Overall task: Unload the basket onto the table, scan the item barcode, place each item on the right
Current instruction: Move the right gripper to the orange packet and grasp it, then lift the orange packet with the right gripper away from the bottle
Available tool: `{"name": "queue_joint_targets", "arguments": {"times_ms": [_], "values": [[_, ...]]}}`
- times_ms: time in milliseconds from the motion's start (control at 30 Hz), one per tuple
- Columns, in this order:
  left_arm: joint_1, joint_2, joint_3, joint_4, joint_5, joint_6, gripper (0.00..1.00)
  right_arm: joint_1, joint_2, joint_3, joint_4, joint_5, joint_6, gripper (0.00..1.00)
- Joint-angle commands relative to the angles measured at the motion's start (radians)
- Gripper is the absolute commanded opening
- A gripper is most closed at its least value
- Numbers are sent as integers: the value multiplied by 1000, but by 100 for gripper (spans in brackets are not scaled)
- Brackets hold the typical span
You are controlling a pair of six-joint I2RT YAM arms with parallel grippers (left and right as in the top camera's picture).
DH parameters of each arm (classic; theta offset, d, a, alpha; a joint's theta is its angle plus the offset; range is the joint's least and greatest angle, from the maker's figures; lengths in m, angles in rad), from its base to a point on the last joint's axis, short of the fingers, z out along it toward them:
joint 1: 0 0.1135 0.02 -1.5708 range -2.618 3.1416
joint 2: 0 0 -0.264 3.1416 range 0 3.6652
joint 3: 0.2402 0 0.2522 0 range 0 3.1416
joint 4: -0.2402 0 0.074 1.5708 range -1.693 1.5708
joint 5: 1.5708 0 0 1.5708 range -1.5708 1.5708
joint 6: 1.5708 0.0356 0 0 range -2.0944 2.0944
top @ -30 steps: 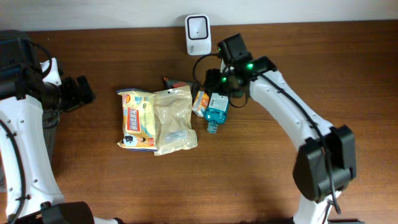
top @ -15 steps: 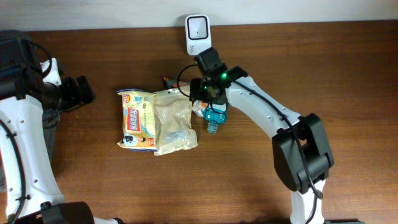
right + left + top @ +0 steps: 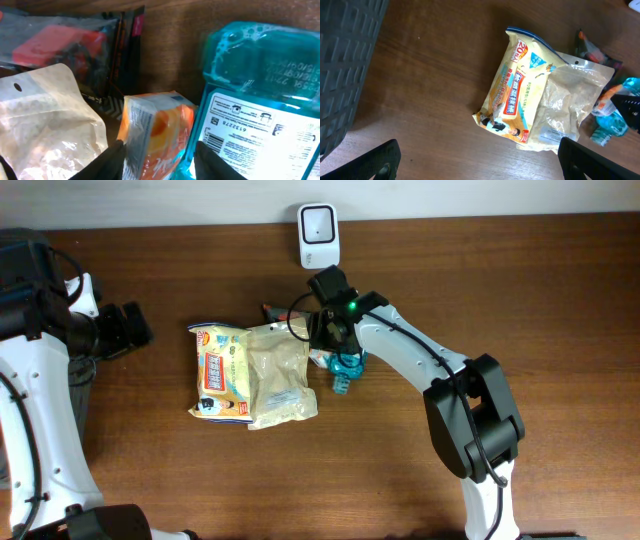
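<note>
Two pincers, five packets, one scanner (image 3: 318, 235) on the table (image 3: 560, 300).

1. Right pincer (image 3: 159, 152): moved. A second ago it hung over the teal pack (image 3: 260, 100) with my wrist out to the right. Since then my arm has swung leftward and come in low at the pile's edge. Its fingers (image 3: 111, 162) now stand either side of the orange packet (image 3: 155, 130), closer together than before. Whether they already press the wrapper I cannot tell.
2. Orange packet: the item I judge to be chosen. It rests on the table against the teal pack and just beside the beige pouch (image 3: 45, 125), near the scanner but apart from it. Not lifted.
3. Left pincer (image 3: 479, 150): unchanged, spread wide and holding nothing, well to the left of the yellow-and-blue packet (image 3: 512, 95).
4. Dark packet (image 3: 75, 45): behind the rest, where it was.

Reading: the pick has begun, and no barcode has been shown to the scanner yet. The neighbours crowd the orange packet, so the teal pack may drag along when I raise it.
</note>
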Motion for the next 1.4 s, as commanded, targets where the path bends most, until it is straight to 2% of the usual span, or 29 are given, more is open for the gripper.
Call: {"name": "queue_joint_targets", "arguments": {"times_ms": [0,167,367,533,667,1000,1067,1267,1367], "values": [[3,-13,-4,2,10,-9,99,-6,13,20,-20,53,5,36],[3,-13,-4,2,10,-9,99,-12,13,20,-84,137,4,25],[3,-13,-4,2,10,-9,99,-56,13,19,-125,128,-7,25],[3,-13,-4,2,10,-9,99,-71,13,-43,-104,101,-14,30],[3,-13,-4,2,10,-9,99,-68,12,-56,-53,-42,-86,30],[3,-13,-4,2,10,-9,99,-71,-13,116,-119,-56,-112,45],[3,-13,-4,2,10,-9,99,-70,-10,116,-108,-55,-84,45],[3,-13,-4,2,10,-9,99,-69,62,108,-101,-48,143,45],[3,-13,-4,2,10,-9,99,-69,101,108,-101,-48,164,45]]}}
